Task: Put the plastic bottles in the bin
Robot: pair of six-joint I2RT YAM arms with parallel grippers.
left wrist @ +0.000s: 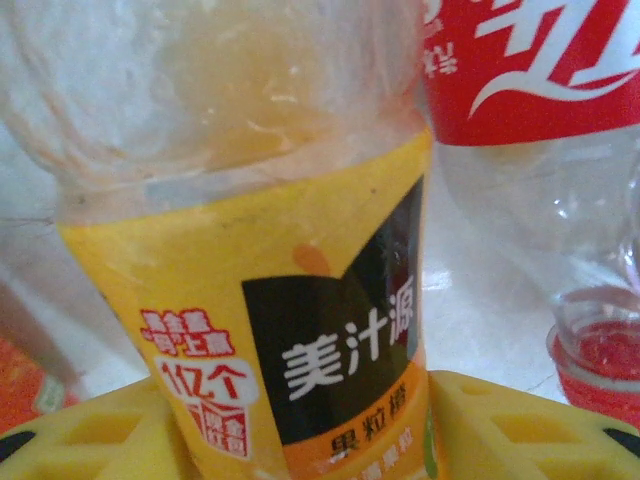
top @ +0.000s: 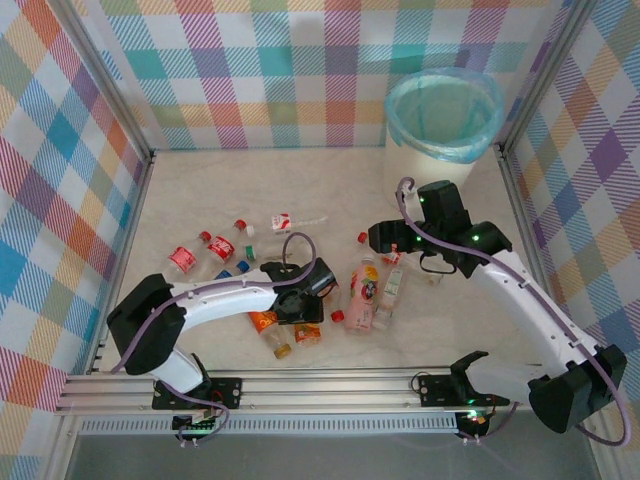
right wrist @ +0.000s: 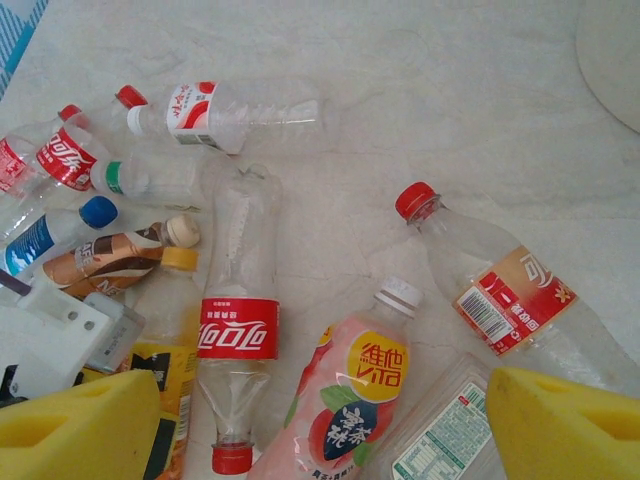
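Observation:
My left gripper (left wrist: 300,440) is closing on an orange juice bottle (left wrist: 250,300) with a yellow and black label, its yellow pads on both sides. This bottle (top: 268,325) lies in the pile at the table's middle. My right gripper (right wrist: 320,440) hangs open above a pink peach bottle (right wrist: 350,400), a Coca-Cola bottle (right wrist: 237,330) and a red-capped clear bottle (right wrist: 500,290), holding nothing. Several more bottles (top: 215,248) lie to the left. The bin (top: 410,170), white with a light blue bag, stands at the back right behind the right gripper (top: 385,240).
An aluminium frame and checkered walls close the table on three sides. Bare marbled tabletop (top: 250,185) lies between the bottle pile and the back wall. A brown coffee bottle (right wrist: 110,255) and a blue-capped one (right wrist: 40,235) lie beside the left arm (top: 230,295).

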